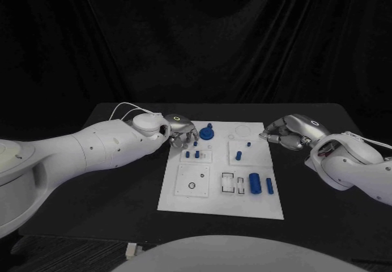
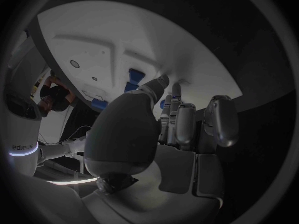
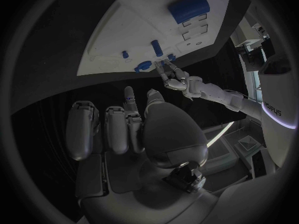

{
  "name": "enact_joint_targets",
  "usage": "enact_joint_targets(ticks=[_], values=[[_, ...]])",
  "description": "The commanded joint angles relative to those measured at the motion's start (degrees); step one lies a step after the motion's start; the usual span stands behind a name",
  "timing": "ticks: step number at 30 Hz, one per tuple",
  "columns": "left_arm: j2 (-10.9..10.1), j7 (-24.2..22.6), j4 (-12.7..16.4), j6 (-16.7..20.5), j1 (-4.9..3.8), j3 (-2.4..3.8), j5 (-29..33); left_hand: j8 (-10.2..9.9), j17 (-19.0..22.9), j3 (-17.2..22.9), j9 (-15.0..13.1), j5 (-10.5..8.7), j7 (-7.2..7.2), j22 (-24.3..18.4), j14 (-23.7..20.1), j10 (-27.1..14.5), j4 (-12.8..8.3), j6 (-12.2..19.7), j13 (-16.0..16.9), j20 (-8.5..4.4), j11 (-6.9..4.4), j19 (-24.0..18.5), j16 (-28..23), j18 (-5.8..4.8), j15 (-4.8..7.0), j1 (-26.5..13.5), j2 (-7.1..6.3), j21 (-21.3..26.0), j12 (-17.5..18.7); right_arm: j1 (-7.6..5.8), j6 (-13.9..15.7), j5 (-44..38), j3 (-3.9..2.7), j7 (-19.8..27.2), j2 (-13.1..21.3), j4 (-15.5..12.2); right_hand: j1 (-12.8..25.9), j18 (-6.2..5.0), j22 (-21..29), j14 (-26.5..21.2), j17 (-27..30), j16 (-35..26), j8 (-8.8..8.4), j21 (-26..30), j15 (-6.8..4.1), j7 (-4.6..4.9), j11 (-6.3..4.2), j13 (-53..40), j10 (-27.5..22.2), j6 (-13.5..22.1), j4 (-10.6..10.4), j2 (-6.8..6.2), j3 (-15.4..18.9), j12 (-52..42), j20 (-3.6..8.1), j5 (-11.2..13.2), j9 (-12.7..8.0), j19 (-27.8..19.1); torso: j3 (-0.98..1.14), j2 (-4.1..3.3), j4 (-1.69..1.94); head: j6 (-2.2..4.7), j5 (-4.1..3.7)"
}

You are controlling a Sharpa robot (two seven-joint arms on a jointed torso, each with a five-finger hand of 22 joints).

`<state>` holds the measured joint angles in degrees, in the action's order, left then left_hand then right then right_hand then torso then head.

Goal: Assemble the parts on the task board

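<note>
Step in hand?
– Looked like the reach for a first part: left hand hung over the far left corner of the task board, right beside the round blue part with the knob on top. Judged the task barely begun.

Based on what?
– Saw loose pieces lying about the board: small pegs just near of the left hand, a large cylinder lying flat toward the near right.

State of the left fingers?
– Were bent down toward the board, close together, tips next to blue pieces in the left wrist view. Could not tell whether clamped on anything or merely touching.

And the round part against those fingers?
– Sat just right of them, on the board, upright. Touching or a shade apart: could not tell.

Right hand?
– Waited at the far right edge of the board, right hand part-curled, fingers nearly shut with nothing between them. Stood well apart from the round part.

Next move?
– Would probably be to draw the left hand back off the board empty, leaving the round part in place. Risk guessed: knocking the pegs close by, so would need a clean retreat
</note>
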<state>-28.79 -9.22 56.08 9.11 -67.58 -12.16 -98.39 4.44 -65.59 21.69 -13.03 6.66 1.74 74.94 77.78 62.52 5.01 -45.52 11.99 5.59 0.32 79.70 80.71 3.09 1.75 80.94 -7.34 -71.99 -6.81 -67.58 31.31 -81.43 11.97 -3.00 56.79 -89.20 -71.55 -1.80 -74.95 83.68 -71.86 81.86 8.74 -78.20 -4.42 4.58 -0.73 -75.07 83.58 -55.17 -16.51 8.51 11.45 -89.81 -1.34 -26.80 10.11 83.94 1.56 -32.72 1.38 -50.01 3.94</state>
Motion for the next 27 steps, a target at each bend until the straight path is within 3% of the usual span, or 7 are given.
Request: enact_joint_targets(ticks=[1, 8, 13, 19, 20, 22, 27], values=[[-1.15, 1.28, 0.39, 4.66, 0.06, 0.03, -0.07, 0.84, 6.56, 0.44, -0.22, -0.06, -0.37, 9.12, -3.98, 0.23, 0.32, -1.76, 0.16, -0.03, 0.09, -2.02, -3.51, 1.28, 0.01, 0.73, -0.23, 3.08, -0.25, -0.29, -0.09, -0.13, -0.05, -1.32, 0.69, -0.73, -0.56, -1.03, -11.27, 3.31, -0.10, -0.25, -0.02, 0.04, -0.17, 0.10, -0.01, -13.25, 5.63, -0.41, 0.26, 0.05, 0.05, 0.78, -0.26, -0.36, 0.01, 2.25, -0.02, 0.01, 0.00, 0.01, 0.61], [-6.16, 0.62, 2.90, 8.56, -0.47, 0.04, 2.55, 0.95, 34.77, 1.86, 0.41, -0.85, -1.64, -0.14, -26.14, -5.26, 1.07, -3.48, 1.07, 0.80, -1.15, -26.69, -32.61, 6.32, -1.06, 0.63, -1.26, 39.18, 0.31, -4.34, 0.92, -0.13, -0.06, -1.53, 1.79, -2.26, -2.28, -1.05, -11.24, 3.29, 0.11, -0.28, -0.14, 0.23, 0.15, 0.21, 0.35, -2.73, 0.37, -1.30, 0.11, -0.47, 0.36, 8.19, -0.57, -0.77, -0.06, 2.23, -0.05, 0.00, -0.01, 0.01, 1.54], [-10.38, -5.66, 6.17, 11.24, -1.29, 0.03, 15.62, 0.47, 43.76, -0.83, 1.10, 1.88, -4.32, -4.92, -44.49, -17.35, 5.23, -3.87, 2.11, 2.27, 0.36, -45.62, -50.34, 3.99, -6.55, -3.00, 0.36, 54.44, -1.46, -7.66, 1.24, -0.43, -0.06, -1.31, 1.69, -3.04, -7.67, -1.06, -11.22, 3.20, 0.32, -0.36, -0.61, 0.42, 0.39, 0.52, 0.74, 28.90, -20.59, -1.74, 0.68, -2.55, 0.07, 38.45, -0.75, -0.71, -0.31, 2.18, -0.07, 0.10, -0.03, 0.01, 2.42], [-15.33, -19.15, 11.38, 4.55, -1.91, 0.02, 45.83, 0.92, 56.49, -6.84, 3.48, 10.15, -7.74, -12.83, -66.37, -37.29, 11.35, 2.77, -2.73, 1.53, 3.89, -61.95, -68.27, 3.68, -5.95, -9.42, 3.61, 68.15, 1.55, -10.70, -2.69, -2.28, -0.07, 0.86, 0.02, -3.19, -18.83, -1.03, -11.17, 3.23, -0.72, 0.10, -0.80, 0.78, 1.70, 1.17, 2.37, 46.25, -27.97, -2.31, 2.75, -5.88, -3.47, 61.00, -1.71, -7.56, -0.37, 1.95, -0.13, 0.07, -0.04, 0.01, 4.66], [-15.98, -20.91, 12.25, 2.66, -1.95, 0.01, 50.62, -0.03, 59.38, -7.72, 4.26, 10.69, -8.06, -14.36, -70.49, -42.68, 11.55, 5.36, -4.64, 1.27, 4.11, -64.66, -72.34, 3.68, -5.82, -9.89, 4.18, 68.69, 2.99, -11.09, -3.66, -2.87, -0.07, 1.12, -0.41, -3.12, -19.92, -1.01, -11.15, 3.23, -0.91, 0.20, -0.86, 0.90, 2.25, 0.98, 2.91, 48.77, -28.02, -2.31, 2.73, -6.17, -4.43, 63.82, -2.17, -6.22, -0.39, 1.87, -0.14, 0.08, -0.01, 0.01, 4.89], [-17.54, -24.72, 14.53, -1.74, -1.98, 0.00, 61.49, -1.51, 64.68, -11.18, 8.05, 14.20, -7.27, -34.69, -76.93, -53.57, 11.63, 20.22, -8.60, 0.85, 3.14, -74.26, -79.59, 3.75, -5.27, -12.57, 5.36, 69.56, 5.03, -11.95, -6.03, -5.29, -0.07, 1.51, -1.61, -2.77, -25.05, -1.18, -11.07, 3.07, -1.15, 0.30, -1.17, 1.25, 1.80, 0.15, 4.23, 57.24, -28.45, -2.80, 1.34, -6.80, -12.08, 73.02, -2.27, 13.61, -0.64, 1.59, -0.25, 0.17, 0.05, 0.01, 5.30], [-20.35, -30.42, 19.28, -8.40, -1.80, -0.02, 78.07, -2.81, 65.59, -21.22, 11.39, 11.62, -3.15, -53.96, -77.78, -61.13, 11.68, 32.60, -11.59, 1.38, -1.09, -78.51, -80.71, 5.29, -4.36, -15.68, 9.32, 70.41, 6.39, -12.82, -10.06, -14.21, -0.08, 2.06, -4.36, -1.14, -18.49, -1.30, -10.92, 3.08, -0.97, 0.01, -1.14, 1.76, 1.13, -1.87, 3.29, 63.76, -29.24, -3.83, -0.03, -13.31, -17.57, 78.35, -1.68, 20.95, -0.70, 1.54, -0.34, 0.21, 0.24, 0.01, 5.21]])
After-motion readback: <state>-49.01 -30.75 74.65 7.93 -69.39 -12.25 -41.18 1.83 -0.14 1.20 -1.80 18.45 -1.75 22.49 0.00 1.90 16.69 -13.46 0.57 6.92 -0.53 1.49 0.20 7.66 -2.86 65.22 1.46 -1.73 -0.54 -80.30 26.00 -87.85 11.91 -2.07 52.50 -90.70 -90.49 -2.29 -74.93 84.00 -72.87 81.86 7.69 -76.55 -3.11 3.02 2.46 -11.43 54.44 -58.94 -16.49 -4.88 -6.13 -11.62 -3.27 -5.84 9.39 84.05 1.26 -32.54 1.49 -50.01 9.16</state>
